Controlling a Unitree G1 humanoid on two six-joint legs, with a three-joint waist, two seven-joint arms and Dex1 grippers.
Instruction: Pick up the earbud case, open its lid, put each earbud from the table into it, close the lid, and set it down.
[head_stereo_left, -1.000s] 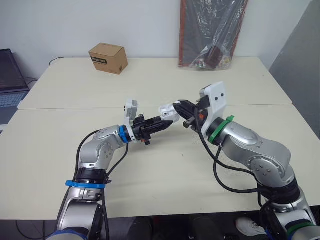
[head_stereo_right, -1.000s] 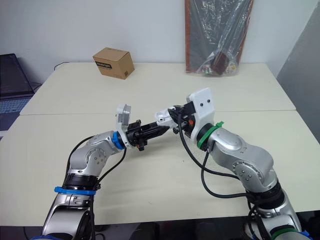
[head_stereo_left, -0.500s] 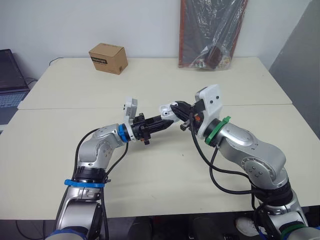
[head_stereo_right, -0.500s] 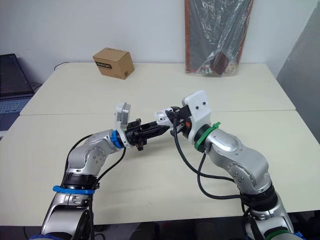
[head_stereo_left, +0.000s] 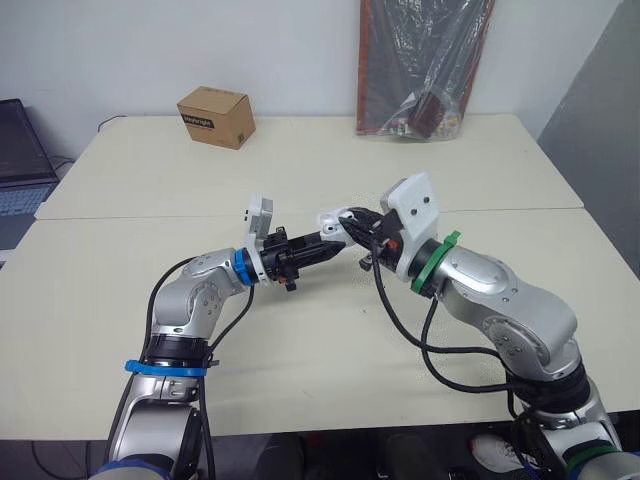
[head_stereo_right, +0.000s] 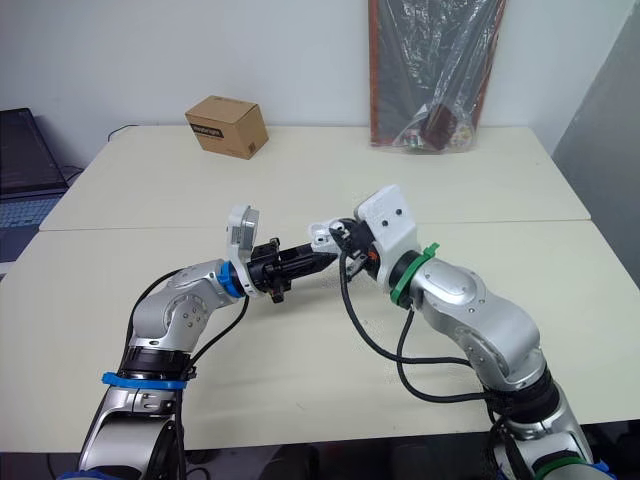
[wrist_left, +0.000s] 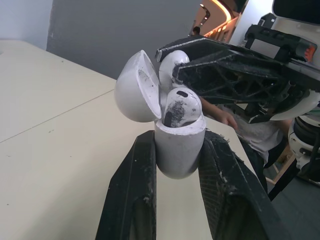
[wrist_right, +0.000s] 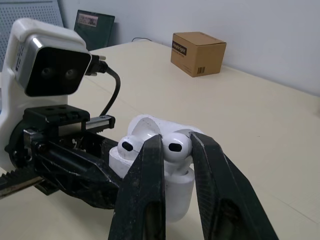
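The earbud case (wrist_left: 179, 145) is hanging clear above the worktop (head_stereo_left: 300, 370), with the left jaws clamping its body from both sides and its lid (wrist_left: 135, 90) tipped open. One earbud (wrist_left: 176, 107) is sitting in its mouth, and the right jaws are pinching the second earbud (wrist_right: 175, 145) right at that mouth. If the right jaws are pushing off-line, that bud is risking catching the case's rim or its neighbour and dropping to the worktop below, while pressing too hard is risking twisting the smooth case out of the left jaws.
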